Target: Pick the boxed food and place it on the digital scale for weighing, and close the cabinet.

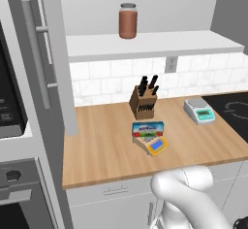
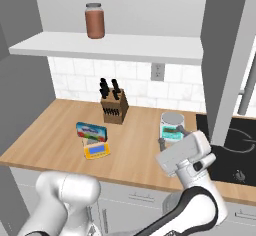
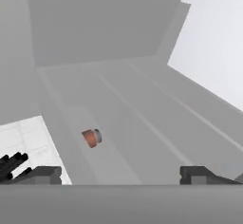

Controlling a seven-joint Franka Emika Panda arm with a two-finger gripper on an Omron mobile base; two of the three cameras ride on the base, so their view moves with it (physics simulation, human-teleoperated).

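The boxed food [image 1: 148, 128] sits on top of the digital scale [image 1: 154, 146] out on the wooden counter [image 1: 97, 150], just in front of the knife block [image 1: 144, 102] — so the weighing half of the job looks done, and what is left, by my reading, is the cabinet [image 1: 53, 53], whose doors stand open on both sides of the white shelf [image 1: 145, 44]. That would explain why the gripper [image 3: 121, 173] is nowhere near the carton: the arm is raised at the right of the counter, close to the right-hand door [image 2: 225, 60], and the hand camera looks up along the underside of the shelf with the brown jar [image 3: 91, 137] small in the middle. The two fingertips [image 3: 45, 173] stand far apart at the bottom of that view with nothing between them, so the hand is wide open and empty — a sensible stance for pushing a door panel, I think. The carton itself is a flat blue box with a white label and a red-green picture, about as wide as the tan-yellow scale, whose blue display panel peeks out at the near side. A second, white scale [image 1: 199, 110] rests further right, beside the cooktop [image 1: 232, 109].
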